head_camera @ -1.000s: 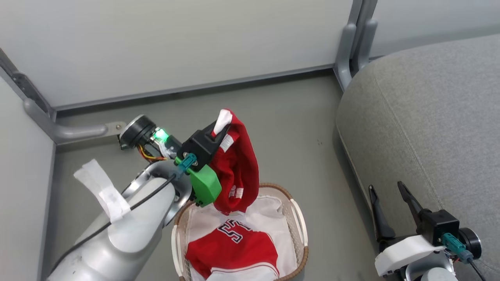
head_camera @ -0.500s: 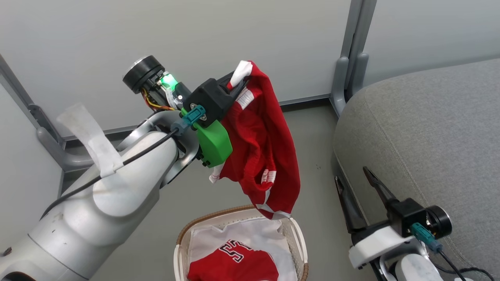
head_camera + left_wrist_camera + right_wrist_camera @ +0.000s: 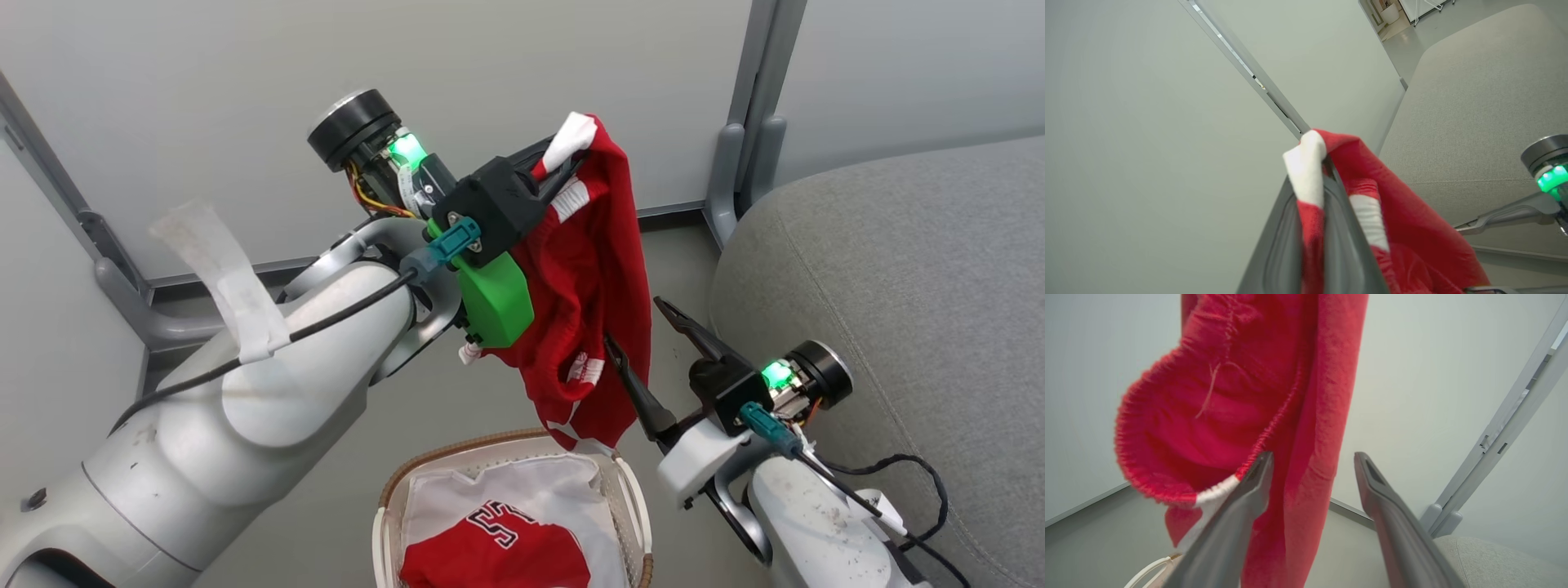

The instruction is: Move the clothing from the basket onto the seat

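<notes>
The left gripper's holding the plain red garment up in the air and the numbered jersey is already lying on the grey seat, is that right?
Not quite. The left gripper does hold the plain red garment up in the air, but the numbered jersey lies in the basket, not on the grey seat. The head view shows it.

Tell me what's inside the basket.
The basket holds the red-and-white jersey, lying on a white cloth liner. Whatever lies under the jersey is covered, and the basket's near end runs out of the head view.
</notes>
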Controlling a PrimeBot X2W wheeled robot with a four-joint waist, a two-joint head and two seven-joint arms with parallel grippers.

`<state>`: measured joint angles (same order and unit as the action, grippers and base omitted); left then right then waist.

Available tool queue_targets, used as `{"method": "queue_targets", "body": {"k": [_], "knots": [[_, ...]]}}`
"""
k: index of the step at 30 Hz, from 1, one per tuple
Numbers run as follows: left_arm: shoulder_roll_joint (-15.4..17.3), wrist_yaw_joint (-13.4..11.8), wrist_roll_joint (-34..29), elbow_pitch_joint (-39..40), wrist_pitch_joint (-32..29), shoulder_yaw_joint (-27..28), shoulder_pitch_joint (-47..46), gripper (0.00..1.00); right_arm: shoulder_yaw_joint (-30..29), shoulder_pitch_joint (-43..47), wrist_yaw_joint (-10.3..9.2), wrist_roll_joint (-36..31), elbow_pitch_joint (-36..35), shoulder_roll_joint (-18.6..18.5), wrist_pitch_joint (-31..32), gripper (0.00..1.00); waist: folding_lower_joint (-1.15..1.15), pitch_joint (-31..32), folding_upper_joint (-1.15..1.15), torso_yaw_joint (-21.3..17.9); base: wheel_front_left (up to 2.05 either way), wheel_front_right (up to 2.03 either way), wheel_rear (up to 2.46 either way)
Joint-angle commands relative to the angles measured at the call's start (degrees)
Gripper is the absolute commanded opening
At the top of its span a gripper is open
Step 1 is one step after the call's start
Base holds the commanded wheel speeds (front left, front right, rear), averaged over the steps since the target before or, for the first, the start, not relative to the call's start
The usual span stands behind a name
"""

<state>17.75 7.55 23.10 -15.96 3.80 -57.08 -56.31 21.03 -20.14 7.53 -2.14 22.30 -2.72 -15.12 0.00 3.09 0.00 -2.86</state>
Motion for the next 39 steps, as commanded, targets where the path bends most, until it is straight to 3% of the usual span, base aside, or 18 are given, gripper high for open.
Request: {"method": "queue_targets", "body": {"k": [1, 8, 9, 10, 11, 23, 24, 25, 26, 27, 39], "knots": [[-0.03, -0.16, 0.18, 0.4, 0.18, -0.04, -1.34, 0.0, 0.17, -0.99, -0.08, -0.17, 1.07, -0.31, -0.07, 1.0, 0.0, -0.02, 0.0, 0.47, 0.0, 0.0, 0.0], [0.09, -0.16, 0.53, 1.27, 0.36, -0.94, -2.02, 0.0, 2.29, -5.59, -0.08, 2.52, 8.72, -0.28, -0.04, 1.0, 0.0, 0.06, 0.0, 1.75, 0.0, 0.0, 0.0], [0.07, -0.16, 0.5, 1.3, 0.36, -1.04, -2.01, 0.0, 3.14, -6.46, -0.08, 3.27, 10.34, -0.28, -0.04, 0.48, 0.0, 0.08, 0.0, 1.93, 0.0, 0.0, 0.0], [0.08, -0.19, 0.43, 1.33, 0.44, -1.1, -1.96, 0.0, 3.65, -7.24, -0.08, 4.13, 11.29, -0.28, -0.04, 0.27, 0.0, 0.07, 0.0, 2.05, 0.0, 0.0, 0.0], [0.12, -0.3, 0.42, 1.33, 0.55, -1.16, -1.77, 0.0, 4.26, -8.18, -0.08, 5.2, 12.38, -0.28, -0.05, 0.0, 0.0, 0.05, 0.0, 2.2, 0.0, 0.0, 0.0], [3.26, -3.95, 3.95, -1.03, 1.87, 1.07, 4.75, 0.0, 3.75, -11.63, -0.08, 8.37, 15.18, -0.28, -0.04, 0.0, 0.0, -0.5, 0.0, 1.5, 0.0, 0.0, 0.0], [3.34, -4.41, 4.38, -1.32, 2.32, 1.3, 5.6, 0.27, 3.28, -11.73, -0.08, 8.25, 14.99, -0.29, -0.05, 0.0, 0.0, -0.56, 0.0, 1.36, 0.0, 0.0, 0.0], [3.5, -4.96, 4.91, -1.73, 2.85, 1.62, 6.84, 0.47, 2.58, -11.9, -0.08, 7.89, 14.75, -0.3, -0.04, 0.0, 0.0, -0.63, 0.0, 1.15, 0.0, 0.0, 0.0], [3.7, -5.36, 5.2, -1.99, 3.32, 1.8, 7.68, 0.87, 2.14, -12.07, -0.08, 7.58, 14.46, -0.3, -0.05, 0.0, 0.0, -0.7, 0.0, 1.0, 0.0, 0.0, 0.0], [3.89, -5.83, 5.85, -2.34, 3.99, 2.07, 8.8, 1.0, 1.66, -12.24, -0.08, 7.4, 14.08, -0.27, -0.05, 0.0, 0.0, -0.78, 0.0, 0.8, 0.0, 0.0, 0.0], [-0.3, -8.75, 10.46, -8.02, 10.9, 3.08, 22.96, 1.0, -5.04, -12.86, -0.08, 3.62, 9.64, -1.34, -0.04, 0.0, 0.0, -1.88, 0.0, -0.56, 0.0, 0.0, 0.0]]}}
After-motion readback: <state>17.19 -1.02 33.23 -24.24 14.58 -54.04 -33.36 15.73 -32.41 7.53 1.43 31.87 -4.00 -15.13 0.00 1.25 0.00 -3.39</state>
